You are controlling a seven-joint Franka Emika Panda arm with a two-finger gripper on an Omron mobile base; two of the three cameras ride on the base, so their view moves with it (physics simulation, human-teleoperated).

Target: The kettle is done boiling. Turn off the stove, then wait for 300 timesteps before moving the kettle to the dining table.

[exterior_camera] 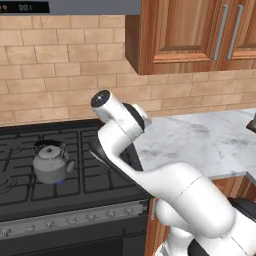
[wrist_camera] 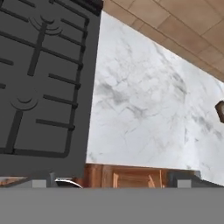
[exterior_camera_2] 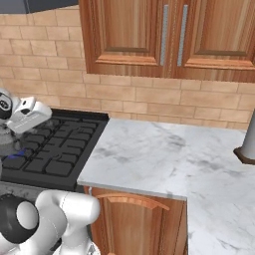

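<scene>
The white arm [exterior_camera: 165, 185] is shown folded at the elbow, with the wrist angled downward and the jaws spread wide.

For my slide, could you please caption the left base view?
Grey kettle sits on the black stove, white arm raised beside it.

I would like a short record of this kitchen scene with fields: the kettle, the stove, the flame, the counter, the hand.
kettle: grey kettle stands upright on a left grate of the stove, dark handle arched over its lid
stove: black gas stove with a silver strip of knobs along the front
flame: a small blue glow shows at the kettle's base, so the burner seems lit
counter: marble counter right of the stove, under wooden cabinets
hand: open, holding nothing, above the stove's right edge
</scene>
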